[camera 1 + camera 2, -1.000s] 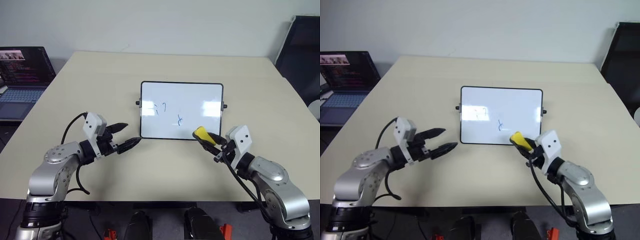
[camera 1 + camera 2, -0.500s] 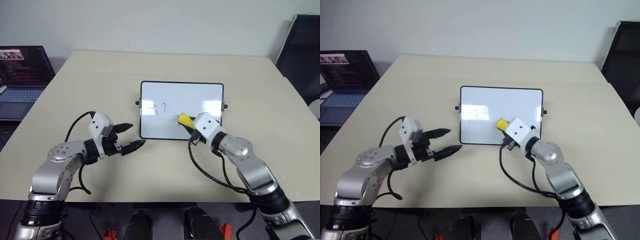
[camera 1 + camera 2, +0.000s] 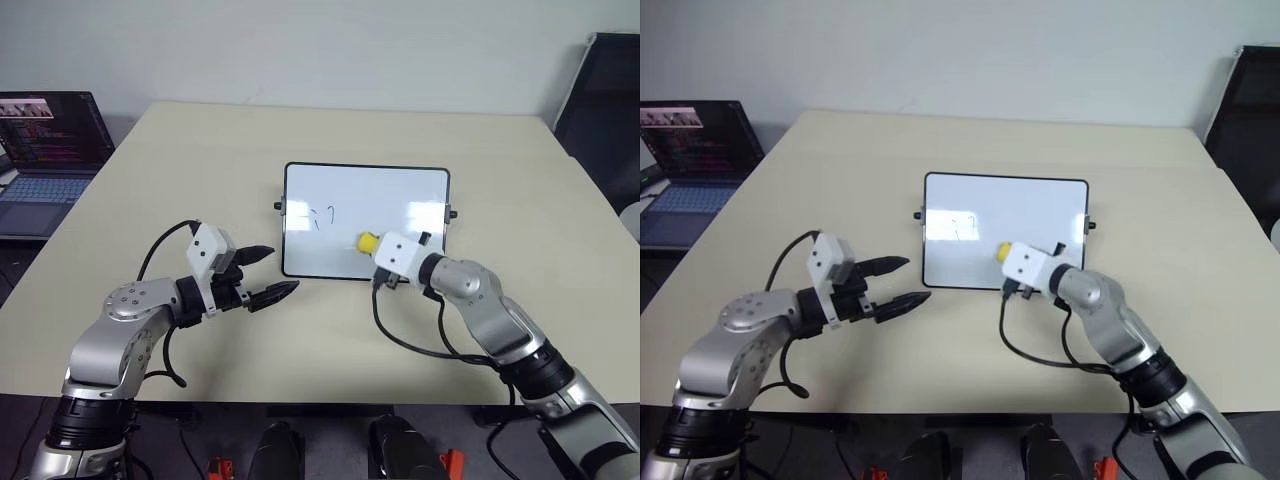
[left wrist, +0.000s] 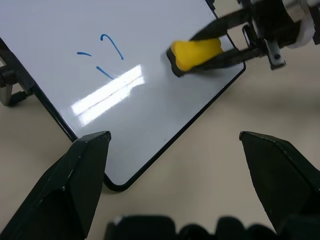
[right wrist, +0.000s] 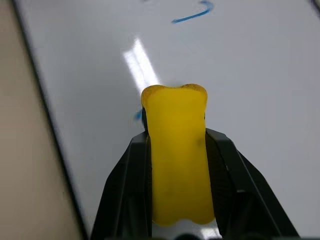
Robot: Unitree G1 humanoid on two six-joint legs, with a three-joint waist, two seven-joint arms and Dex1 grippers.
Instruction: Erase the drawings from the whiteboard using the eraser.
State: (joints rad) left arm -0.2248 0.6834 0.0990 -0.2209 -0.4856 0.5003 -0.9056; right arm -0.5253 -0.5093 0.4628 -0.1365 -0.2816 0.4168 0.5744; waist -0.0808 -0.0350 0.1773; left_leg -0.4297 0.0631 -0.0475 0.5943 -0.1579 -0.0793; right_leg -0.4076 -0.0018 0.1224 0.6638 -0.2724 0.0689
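The right arm reaches forward and inward across the near right part of the table (image 3: 520,190), forearm angled toward the left, its right gripper (image 3: 372,245) tipped slightly down onto the whiteboard (image 3: 390,195) and clamped on the eraser (image 3: 368,242) — the two black fingers (image 5: 125,185) press its long sides, as the right wrist view shows. The eraser's long axis runs along the fingers, pointing left and a little away, its dark underside against the glossy surface in the near middle of the board. The board stands tilted back at the table's centre, long side running left to right. The drawings (image 3: 321,215) — thin blue strokes — sit on the board's left half, left of the eraser and apart from it; a bit of blue shows right at the eraser's edge (image 5: 138,115). The left arm is bent over the near left of the table, its left gripper (image 3: 267,274) pointing right toward the board's near left corner, fingers spread wide and holding nothing. A laptop (image 3: 45,150) stands far left.
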